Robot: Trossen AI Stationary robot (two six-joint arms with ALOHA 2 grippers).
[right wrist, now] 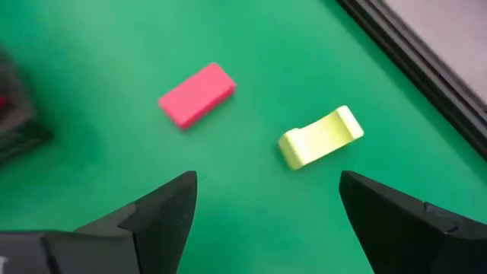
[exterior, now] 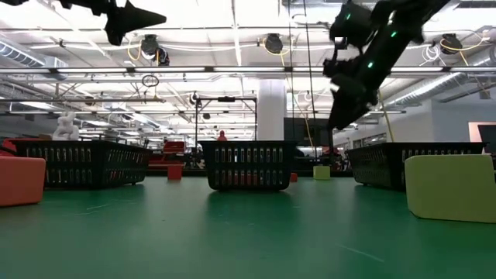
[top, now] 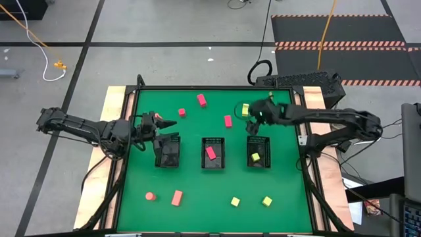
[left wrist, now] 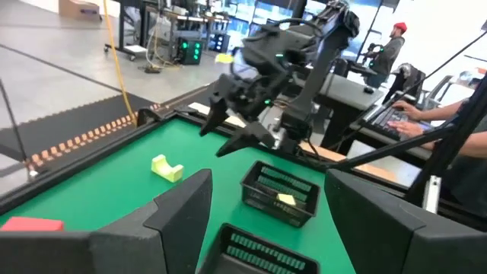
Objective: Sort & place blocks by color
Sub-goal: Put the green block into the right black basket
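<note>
My right gripper [top: 250, 117] hangs open above the table's far right part. Just past its fingertips [right wrist: 266, 199] a yellow-green block [right wrist: 320, 138] lies flat on the mat, with a pink-red bar [right wrist: 196, 93] beside it. My left gripper [top: 162, 123] is open in the air over the left basket [top: 168, 152]. The middle basket [top: 212, 153] holds a pink-red block [top: 210, 153], the right basket [top: 258, 151] a yellow-green one [top: 255, 157]. More blocks lie on the mat: pink-red [top: 201, 100] far, salmon-red [top: 177, 197] and yellow-green [top: 266, 201] near.
The three black mesh baskets stand in a row across the mat's middle. A raised black frame [top: 217, 88] borders the green mat. In the low view, a salmon block [exterior: 19, 180] and a yellow-green block [exterior: 449, 186] sit close at either side. A person [left wrist: 393, 44] stands beyond the table.
</note>
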